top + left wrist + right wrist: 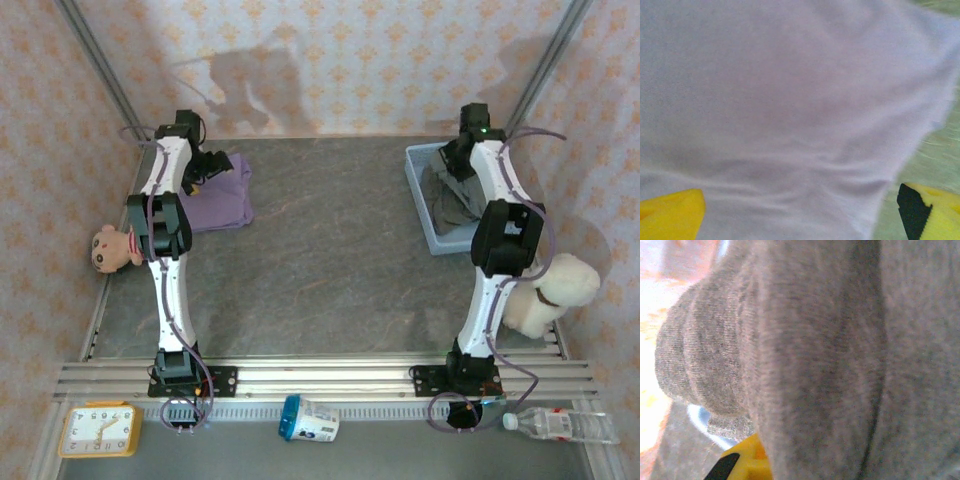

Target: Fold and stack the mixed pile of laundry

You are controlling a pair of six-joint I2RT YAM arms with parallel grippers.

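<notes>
Writing: none can be read. The clock (98, 430) dial, the blue-and-white cup (308, 418) and the bottle (560, 425) label are all too small or blurred.
Brands: cannot tell.
Left gripper (212, 165) (800, 215): open, its yellow fingers (670, 215) standing wide apart at either side of the wrist view.
Shirt (225, 200) (790, 100): lilac, directly under the left gripper. It spreads from there back toward that arm's base and to its right, flat on the table (330, 250).
Shirt axis: a compact patch, slightly longer from far to near than across. Which end is the collar cannot be told. In the wrist view its edge runs off diagonally beside the right-hand finger, with table showing past it.
Right gripper (447, 185): closed, down inside the basket (418, 185).
Right finger (740, 462): one yellow tip shows, pressed against bunched cloth. Whether a fold is pinched cannot be seen.
Trousers (450, 205) (815, 365): grey-brown knit, crumpled in the basket around and under the right gripper. In the wrist view they are ridged in folds just above the finger.
Trousers axis: they lie along the basket's length, far to near. Waist and leg ends cannot be told apart.
Bear (108, 248): well behind the left gripper, beside that arm's elbow.
White plush (555, 290): behind the right gripper, to the right of its arm.
</notes>
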